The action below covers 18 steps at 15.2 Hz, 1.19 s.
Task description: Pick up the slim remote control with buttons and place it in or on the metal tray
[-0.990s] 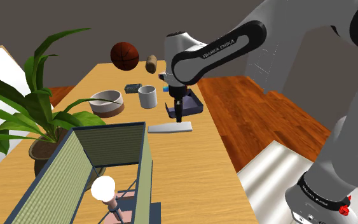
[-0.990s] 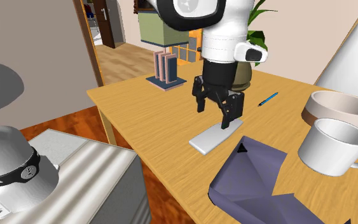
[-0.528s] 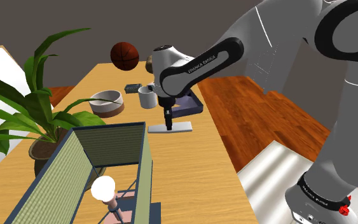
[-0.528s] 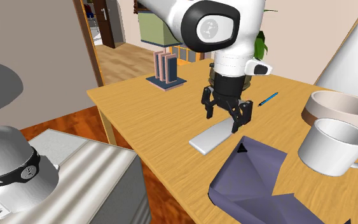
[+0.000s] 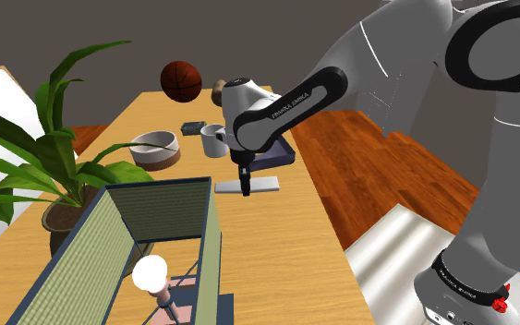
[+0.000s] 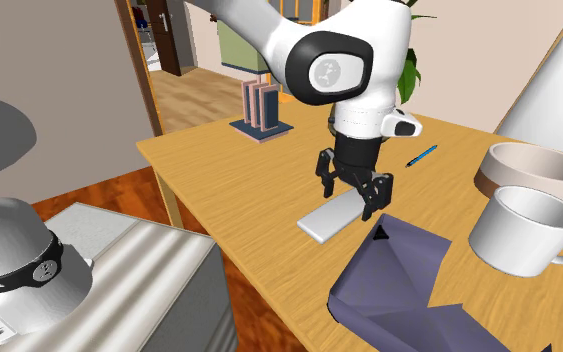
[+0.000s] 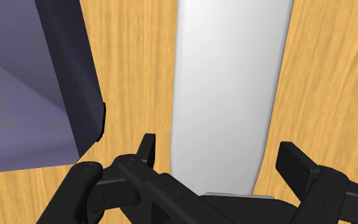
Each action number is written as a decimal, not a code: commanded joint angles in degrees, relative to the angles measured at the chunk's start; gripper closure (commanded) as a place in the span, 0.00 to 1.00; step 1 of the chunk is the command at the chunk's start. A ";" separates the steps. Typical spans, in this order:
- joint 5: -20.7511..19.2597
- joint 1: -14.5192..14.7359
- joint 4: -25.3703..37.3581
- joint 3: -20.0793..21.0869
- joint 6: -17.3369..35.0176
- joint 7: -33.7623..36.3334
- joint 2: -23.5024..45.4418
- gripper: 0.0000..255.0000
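Observation:
The remote (image 5: 265, 184) is a slim, plain pale-grey slab lying flat on the wooden table (image 5: 267, 249), with no buttons drawn on it. It also lies in the second exterior view (image 6: 321, 222) and between the fingers in the wrist view (image 7: 228, 89). My gripper (image 5: 245, 189) (image 6: 349, 198) (image 7: 220, 156) hangs low over it, open, one finger on each long side and neither touching it. The tray (image 5: 276, 157) (image 6: 409, 280) (image 7: 25, 95) is blue-purple with raised walls and sits right beside the remote.
A white mug (image 5: 213, 140) (image 6: 524, 232) and a bowl (image 5: 154, 150) (image 6: 529, 170) stand beyond the tray. A blue pen (image 6: 421, 155), a basketball (image 5: 181, 80), a potted plant (image 5: 54, 157) and a green-shaded lamp (image 5: 147, 240) are also here. The table's edge (image 6: 229, 230) is near the remote.
The gripper has come down and shifted toward the shoulder view's left, ending astride the remote. Its fingers stayed open. The remote has not moved.

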 commanded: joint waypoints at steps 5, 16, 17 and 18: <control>-0.01 0.00 -0.02 0.00 0.07 0.01 0.03 1.00; 0.25 -0.07 0.46 0.10 -1.21 -0.18 -0.79 1.00; 0.38 -0.10 0.74 0.14 -1.87 -0.26 -1.17 1.00; 0.50 -0.13 1.03 0.19 -2.53 -0.35 -1.56 1.00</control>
